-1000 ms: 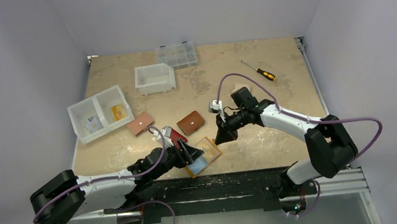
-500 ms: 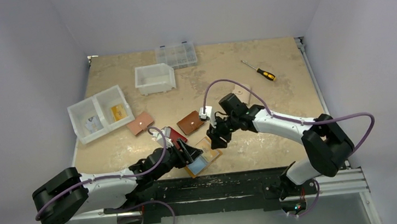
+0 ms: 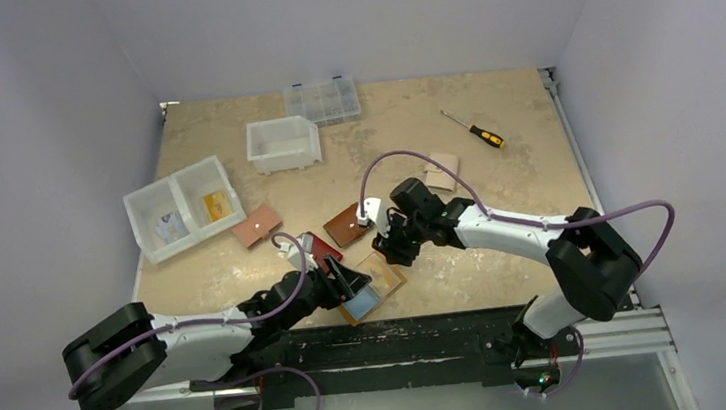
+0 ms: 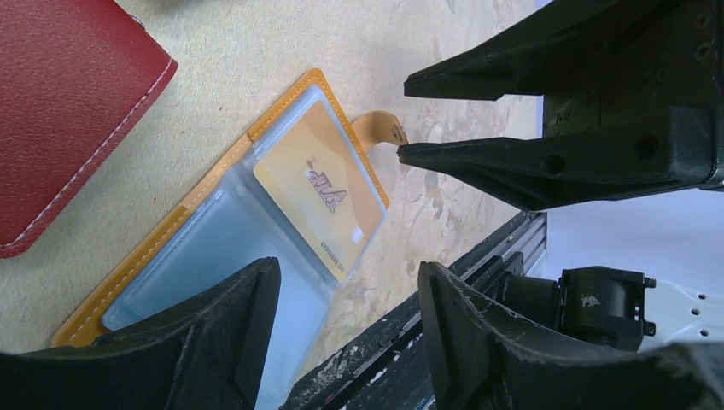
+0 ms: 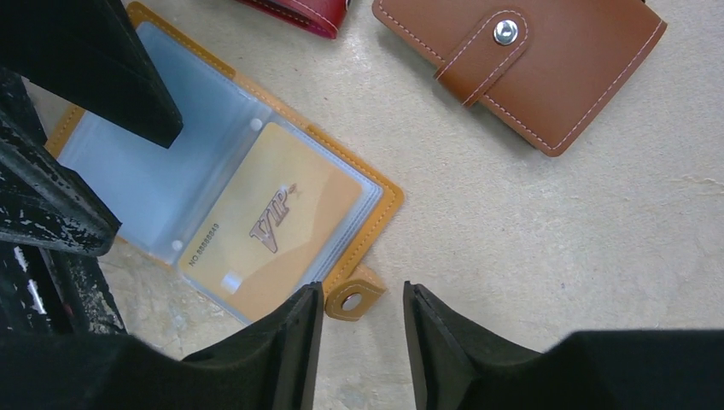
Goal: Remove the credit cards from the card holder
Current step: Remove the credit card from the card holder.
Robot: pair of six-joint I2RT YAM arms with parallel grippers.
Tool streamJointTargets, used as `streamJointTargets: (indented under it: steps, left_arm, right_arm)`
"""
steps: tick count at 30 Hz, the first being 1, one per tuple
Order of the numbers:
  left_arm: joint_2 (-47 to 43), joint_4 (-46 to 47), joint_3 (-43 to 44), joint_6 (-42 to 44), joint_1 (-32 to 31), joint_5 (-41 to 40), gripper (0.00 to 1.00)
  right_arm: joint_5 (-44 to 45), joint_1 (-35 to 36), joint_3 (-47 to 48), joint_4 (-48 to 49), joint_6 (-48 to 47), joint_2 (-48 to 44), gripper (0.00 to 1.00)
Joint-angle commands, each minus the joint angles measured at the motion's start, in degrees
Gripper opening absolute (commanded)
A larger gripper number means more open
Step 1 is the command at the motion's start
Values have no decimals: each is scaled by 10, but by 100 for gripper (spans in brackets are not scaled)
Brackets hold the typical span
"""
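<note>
The mustard-yellow card holder [image 3: 375, 289] lies open near the table's front edge, its clear sleeves [image 4: 205, 248] facing up. A yellow-orange credit card [image 5: 273, 226] marked VIP sits inside the top sleeve [image 4: 320, 188]. My left gripper [image 4: 346, 282] is open, with one finger over the bluish sleeves and the other past the holder's edge. My right gripper [image 5: 360, 295] is open just above the table. It straddles the holder's snap tab [image 5: 352, 301], with one finger at the card's corner. In the top view the left gripper [image 3: 349, 279] and the right gripper [image 3: 391, 253] flank the holder.
A brown wallet [image 5: 521, 64] and a dark red wallet [image 4: 60, 111] lie just behind the holder. Farther back are a pinkish wallet [image 3: 257, 225], a divided white bin [image 3: 181, 207], a white bin [image 3: 283, 142], a clear organiser [image 3: 322, 100], a screwdriver [image 3: 473, 129] and a pale flat piece [image 3: 441, 170].
My right arm swung left toward the holder and its gripper went from shut to open, uncovering the pale piece behind it. The left arm and the holder stayed put.
</note>
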Motion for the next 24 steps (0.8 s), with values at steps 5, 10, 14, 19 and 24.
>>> streamJointTargets:
  steps: [5,10,14,19,24]
  left_arm:
    - [29,53,13,-16,-3,7,64]
    - [36,66,13,-26,-4,17,64]
    - [33,71,14,-26,-5,20,65]
    - [48,66,39,-8,-5,16,65]
    - [117,87,94,18,-4,32,66]
  right_arm:
    - [45,12,21,16,-14,14,25]
    - [59,13,25,15,-10,4,0]
    - [103,8,14,22,-18,-22,0]
    - [134,-34,5,12,-28,-45,0]
    - [140,-83,-10,1,-30,-65,0]
